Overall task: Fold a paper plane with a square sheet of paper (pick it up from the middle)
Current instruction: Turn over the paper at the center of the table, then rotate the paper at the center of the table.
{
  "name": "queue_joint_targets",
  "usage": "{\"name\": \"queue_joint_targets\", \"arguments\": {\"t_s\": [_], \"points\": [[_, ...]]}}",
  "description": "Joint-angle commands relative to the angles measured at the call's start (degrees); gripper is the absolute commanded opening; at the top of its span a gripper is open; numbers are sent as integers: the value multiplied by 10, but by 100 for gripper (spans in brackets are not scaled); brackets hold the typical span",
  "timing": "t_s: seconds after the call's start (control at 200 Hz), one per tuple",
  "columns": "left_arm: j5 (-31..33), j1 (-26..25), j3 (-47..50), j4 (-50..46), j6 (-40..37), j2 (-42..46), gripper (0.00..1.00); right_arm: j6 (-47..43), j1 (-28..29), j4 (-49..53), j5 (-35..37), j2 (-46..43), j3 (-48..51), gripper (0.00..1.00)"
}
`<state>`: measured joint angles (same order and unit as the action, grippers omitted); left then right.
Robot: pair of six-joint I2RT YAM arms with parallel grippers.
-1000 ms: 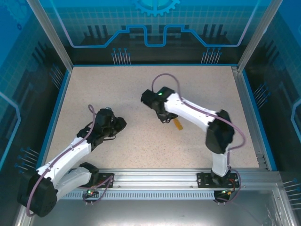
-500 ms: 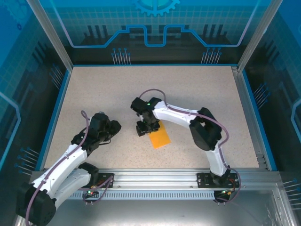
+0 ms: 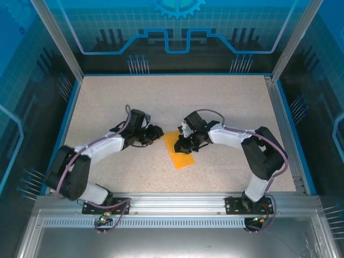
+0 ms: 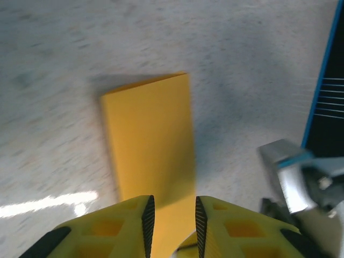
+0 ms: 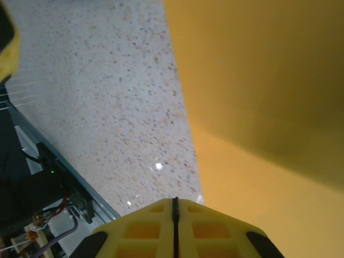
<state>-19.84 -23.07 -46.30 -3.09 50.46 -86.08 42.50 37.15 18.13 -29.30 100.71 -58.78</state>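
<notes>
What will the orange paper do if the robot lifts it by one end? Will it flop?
Probably it droops: the orange paper looks very thin as it lies on the table. It seems folded double into a narrow strip, which may stiffen it slightly. It looks light, so a push would likely make it slide easily.

Plain bright orange folded paper sheet [image 3: 181, 155], unmarked, reading yellow-orange in the wrist views. Beige counter [image 3: 231, 102] with fine dark speckle, bordered by a blue strip [image 3: 172, 74]. White left arm [image 3: 99, 148] and white right arm [image 3: 231, 135], with black joints and a purple cable [image 3: 207, 112]. Left pincer [image 4: 171, 207] and right pincer [image 5: 174, 203] in yellow; black ribbed pads [image 4: 148, 217]. Blue rear panel [image 3: 177, 27] with a pale grid and a circuit-line pattern.
</notes>
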Motion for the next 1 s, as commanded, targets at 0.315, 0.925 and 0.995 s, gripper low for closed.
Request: {"name": "queue_joint_targets", "arguments": {"t_s": [0.315, 0.925, 0.995], "points": [[-33, -4, -101, 7, -14, -186, 23, 40, 26, -107, -51, 63, 48, 8], [-32, 22, -163, -60, -55, -263, 21, 205, 88, -263, 34, 29, 130, 13], [-42, 21, -170, -67, -67, -232, 25, 165, 83, -200, 50, -9, 109, 15]]}}
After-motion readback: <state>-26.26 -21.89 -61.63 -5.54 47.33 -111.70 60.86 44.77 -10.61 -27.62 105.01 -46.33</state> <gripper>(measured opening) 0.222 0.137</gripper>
